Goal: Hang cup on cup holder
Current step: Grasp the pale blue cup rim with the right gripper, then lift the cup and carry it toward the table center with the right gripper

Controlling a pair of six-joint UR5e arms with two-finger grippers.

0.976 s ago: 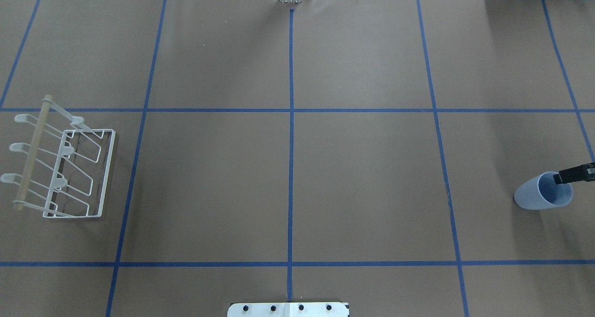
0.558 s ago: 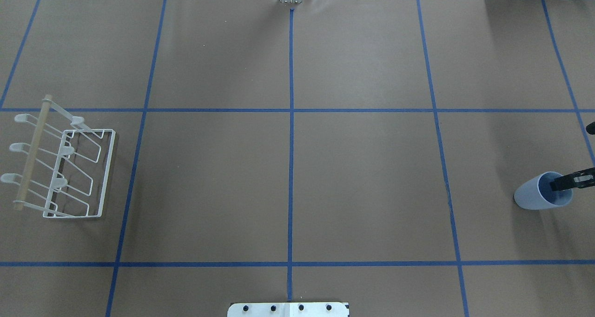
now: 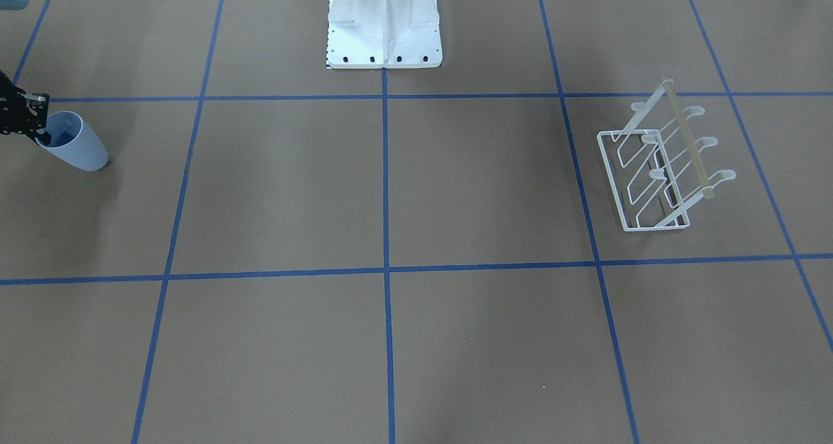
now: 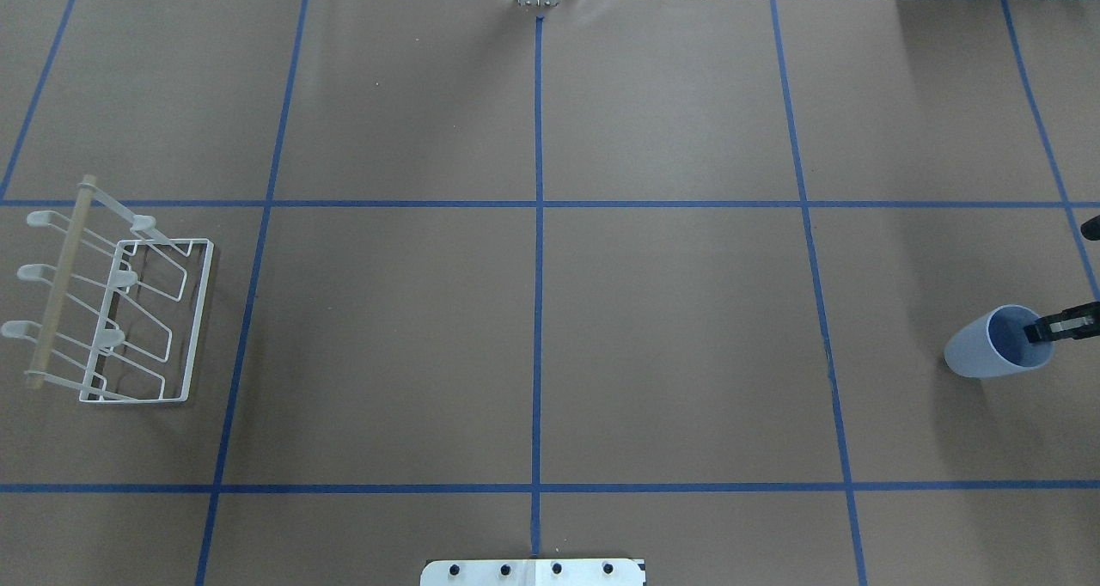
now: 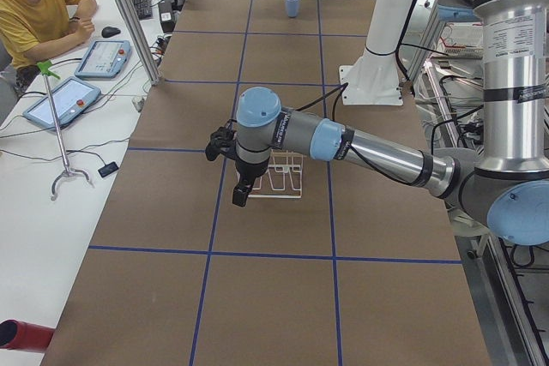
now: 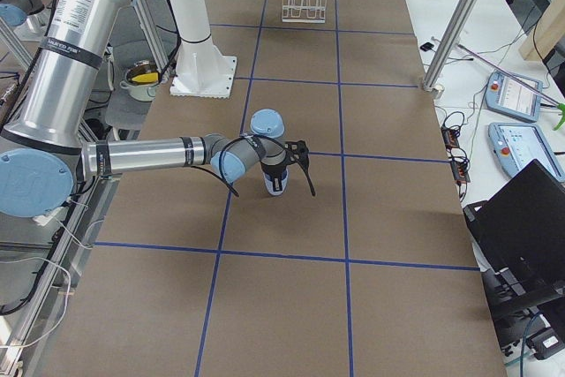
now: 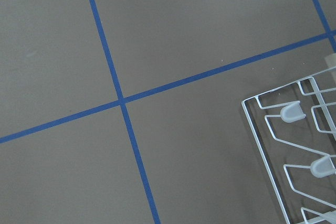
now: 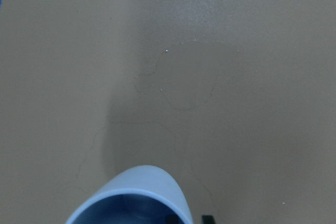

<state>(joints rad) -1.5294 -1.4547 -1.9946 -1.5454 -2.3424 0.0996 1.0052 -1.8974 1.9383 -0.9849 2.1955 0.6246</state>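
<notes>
Overhead exterior shows the cup point(image 4: 969, 356) pale blue-lavender, smooth, tapered.

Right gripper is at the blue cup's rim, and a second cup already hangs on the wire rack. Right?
No second cup: the overhead view shows every prong of the wire rack bare. The only cup is far from it, with the right gripper at its rim.

Left arm point(image 5: 369, 147) & right arm point(image 6: 141, 154): silver-grey metal tubes, pale blue round joint caps, grey housings. Dark bands w/ white lettering on the tubes (too small to read). Thin black cables point(image 6: 221, 181) run by the wrists. Left gripper point(image 5: 243, 193) & right gripper point(image 4: 1044, 330) both black. White pedestal point(image 3: 384, 21), flared foot, row of dark screws point(image 3: 372, 58).
</notes>
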